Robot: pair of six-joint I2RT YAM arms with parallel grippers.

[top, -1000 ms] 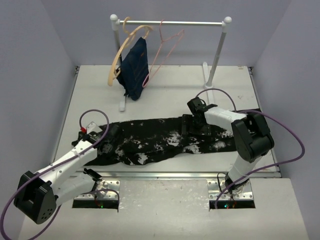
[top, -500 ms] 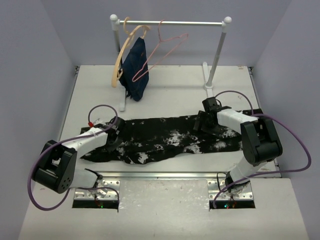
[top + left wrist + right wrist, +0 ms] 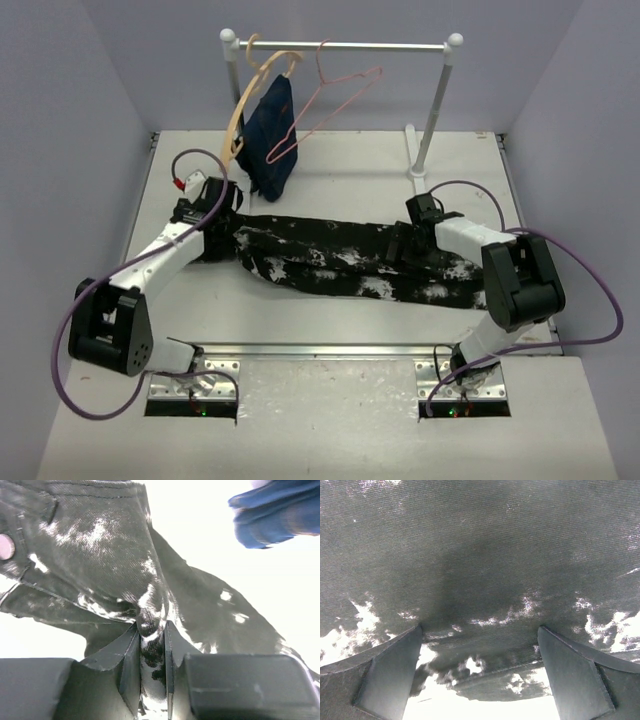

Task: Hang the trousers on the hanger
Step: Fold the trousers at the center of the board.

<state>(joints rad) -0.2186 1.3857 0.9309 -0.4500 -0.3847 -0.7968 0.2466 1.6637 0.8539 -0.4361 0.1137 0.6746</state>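
Item: the trousers [image 3: 350,265], black with white speckles, lying lengthwise across the table [image 3: 350,170] in a crumpled band from left-centre to the right edge, the left end drawn into a narrow fold. Left wrist view: the trousers [image 3: 100,545] show a waistband with a pale round button [image 3: 6,546] at the frame's left edge. Item: the left gripper [image 3: 232,232], at the left end of the garment; in its own camera the left gripper [image 3: 151,630] has its jaws nearly together, pinching a ridge of the speckled cloth between the fingers [image 3: 127,660]. Item: the right gripper [image 3: 405,245], low over the right half of the garment; in its own camera the right gripper [image 3: 480,645] stands wide, the fingers [image 3: 390,675] far apart with the trousers [image 3: 480,555] filling the view just ahead; contact cannot be told. Item: the hanger [image 3: 325,105], thin pink wire, hooked on the white rail [image 3: 350,45] at the far side of the table, tilted, well apart from the trousers. Item: tan wooden hanger [image 3: 240,110] on the same rail, to the left, carrying a navy garment [image 3: 272,135]; the pink wire's lower corner lies against that garment in the overhead view. The navy garment [image 3: 280,515] also shows at the upper right of the left wrist view.
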